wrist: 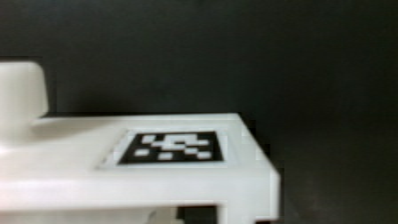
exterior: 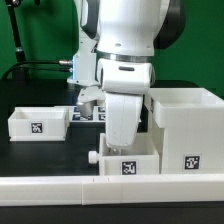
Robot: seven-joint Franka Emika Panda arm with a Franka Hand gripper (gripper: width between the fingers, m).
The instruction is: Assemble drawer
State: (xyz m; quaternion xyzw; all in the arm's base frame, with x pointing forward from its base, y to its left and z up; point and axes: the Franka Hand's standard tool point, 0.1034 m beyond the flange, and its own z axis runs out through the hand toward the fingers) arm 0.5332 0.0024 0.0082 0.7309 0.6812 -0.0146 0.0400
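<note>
Over the front drawer box point(exterior: 128, 163), gripper point(exterior: 124, 140) low, fingers hidden, opening unclear.

Small box point(exterior: 18, 124) at the exterior view's left, middle box point(exterior: 150, 162) near, large box point(exterior: 185, 115) at the exterior view's right: all white, each with a black-and-white blocky tag point(exterior: 37, 127). Table point(exterior: 45, 155) black. Backdrop point(exterior: 30, 30) green. Arm point(exterior: 125, 25) white, dark band point(exterior: 125, 73). Front rail point(exterior: 60, 190) white. Wrist view: white part point(wrist: 54, 165) against black table.

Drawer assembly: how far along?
Done: nothing joined yet; neither drawer is inside the cabinet box. In hand: arm sits over the knobbed drawer, grip not visible. Left: likely slide it and the second drawer in.
</note>
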